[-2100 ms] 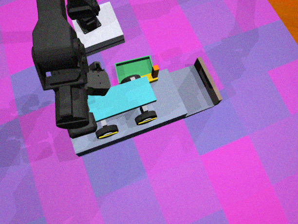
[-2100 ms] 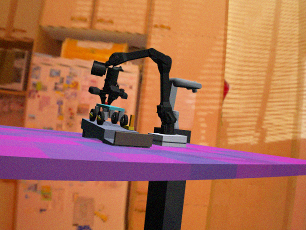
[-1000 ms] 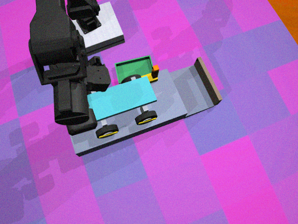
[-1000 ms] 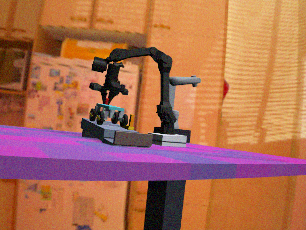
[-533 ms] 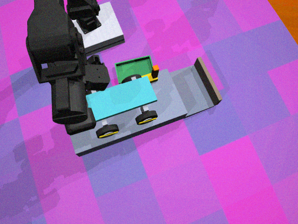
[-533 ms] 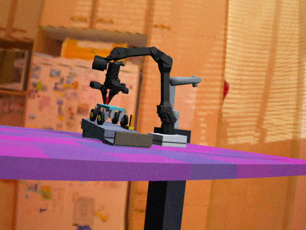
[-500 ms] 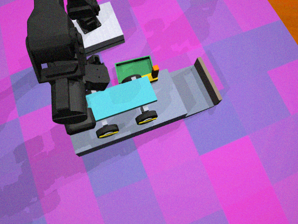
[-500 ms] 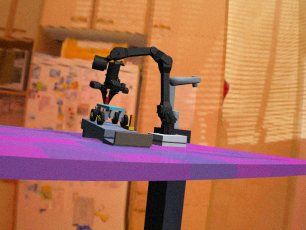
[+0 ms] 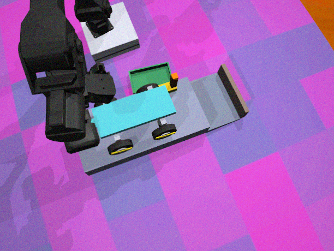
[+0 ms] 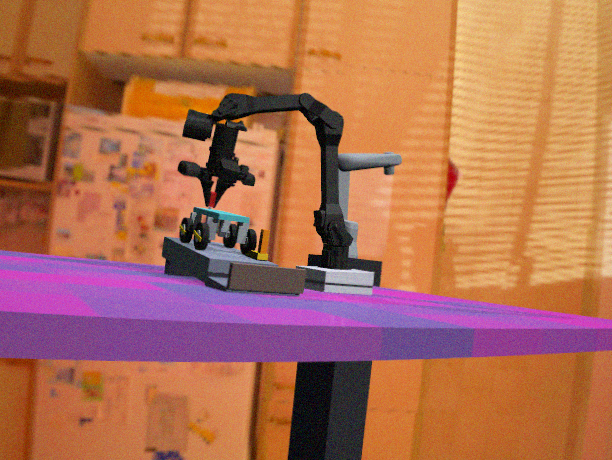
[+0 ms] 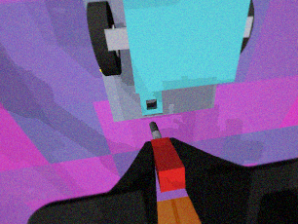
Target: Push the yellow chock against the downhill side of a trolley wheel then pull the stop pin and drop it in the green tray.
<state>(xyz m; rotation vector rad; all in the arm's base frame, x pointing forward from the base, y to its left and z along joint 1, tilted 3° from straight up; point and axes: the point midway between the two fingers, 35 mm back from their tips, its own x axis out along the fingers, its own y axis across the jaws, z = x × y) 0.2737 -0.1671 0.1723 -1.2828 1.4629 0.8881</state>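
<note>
My gripper [image 10: 212, 202] [image 11: 160, 144] is shut on the red-headed stop pin [image 10: 213, 197] [image 11: 167, 158]. The pin's grey shaft shows below the fingertips in the wrist view, clear of the square hole in the trolley's uphill tab [image 11: 145, 95]. The fingertips are hidden in the top view. The turquoise trolley [image 9: 136, 109] [image 10: 222, 215] [image 11: 185, 44] stands on the grey ramp [image 9: 191, 109]. The yellow chock [image 9: 171, 87] [image 10: 260, 255], with its orange handle upright, sits at the downhill side of the far-side lower wheel [image 10: 248, 241]; contact looks close. The green tray [image 9: 150, 77] lies behind the ramp and shows nothing inside.
A brown end board [image 9: 234, 93] [image 10: 265, 279] closes the ramp's lower end. The arm's white base block [image 9: 120, 30] [image 10: 350, 281] stands behind the tray. The black arm hangs over the ramp's uphill end. A grey post with a side arm [image 10: 370, 161] stands behind the robot.
</note>
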